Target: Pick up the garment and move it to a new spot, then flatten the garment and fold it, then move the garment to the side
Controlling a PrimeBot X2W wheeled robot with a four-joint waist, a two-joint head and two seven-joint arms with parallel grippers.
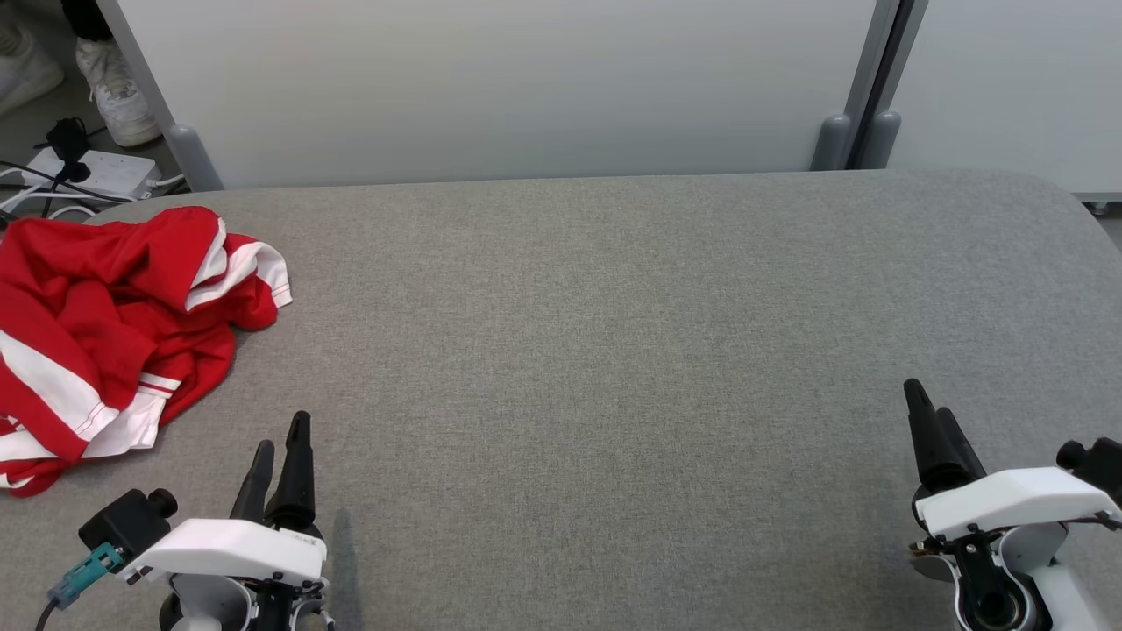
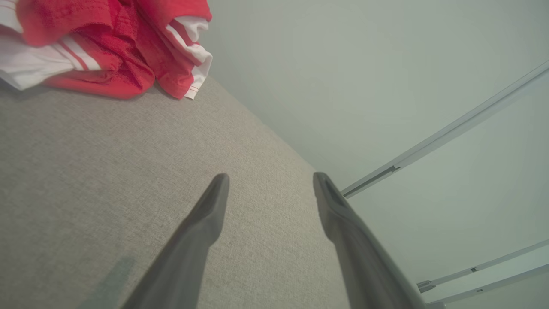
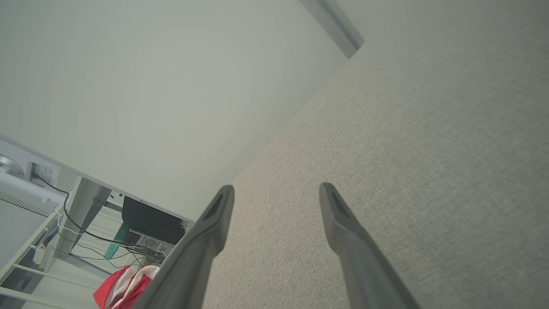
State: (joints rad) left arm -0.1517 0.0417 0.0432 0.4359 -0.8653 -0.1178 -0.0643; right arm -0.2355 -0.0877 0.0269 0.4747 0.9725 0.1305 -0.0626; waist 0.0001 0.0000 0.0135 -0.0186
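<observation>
A crumpled red garment with white stripes lies bunched at the left edge of the grey fabric table. Its striped cuff shows at the top left of the left wrist view, garment, and a small piece of the garment peeks out at the bottom left of the right wrist view. My left gripper hovers open near the front left, just right of the garment and apart from it. My right gripper is open at the front right, far from the cloth, nothing between its fingers.
White partition panels stand behind the table's far edge. On the floor at the far left lie a white power strip with cables and a person's white shoe. The table's rounded right corner is near the right arm.
</observation>
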